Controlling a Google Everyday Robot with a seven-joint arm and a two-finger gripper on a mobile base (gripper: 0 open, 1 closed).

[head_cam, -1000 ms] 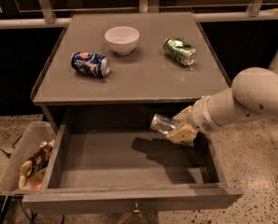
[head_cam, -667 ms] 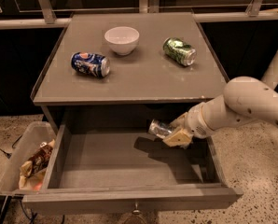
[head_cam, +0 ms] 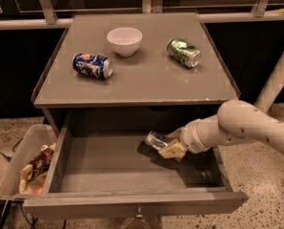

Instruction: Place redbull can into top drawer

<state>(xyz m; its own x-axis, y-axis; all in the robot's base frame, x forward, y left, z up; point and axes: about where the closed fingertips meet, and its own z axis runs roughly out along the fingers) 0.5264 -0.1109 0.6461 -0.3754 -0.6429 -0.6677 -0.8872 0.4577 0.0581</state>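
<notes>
The top drawer (head_cam: 104, 168) is pulled open below the grey table; it is wide and shallow with a flat grey bottom and a small knob at its front. My gripper (head_cam: 169, 147) reaches in from the right, low inside the drawer at its right rear. It is shut on the redbull can (head_cam: 156, 139), a slim silver can held on its side, pointing left, close above the drawer floor. Its shadow lies right beneath it.
On the table top (head_cam: 142, 80) lie a blue can with red-white logo (head_cam: 92, 65), a white bowl (head_cam: 125, 40) and a green can (head_cam: 183, 52). A clear plastic bin of snack packets (head_cam: 25, 163) stands left of the drawer. My arm spans the drawer's right wall.
My gripper has carried the redbull can down and slightly left, deeper into the drawer, so the can is now close to the drawer floor.
</notes>
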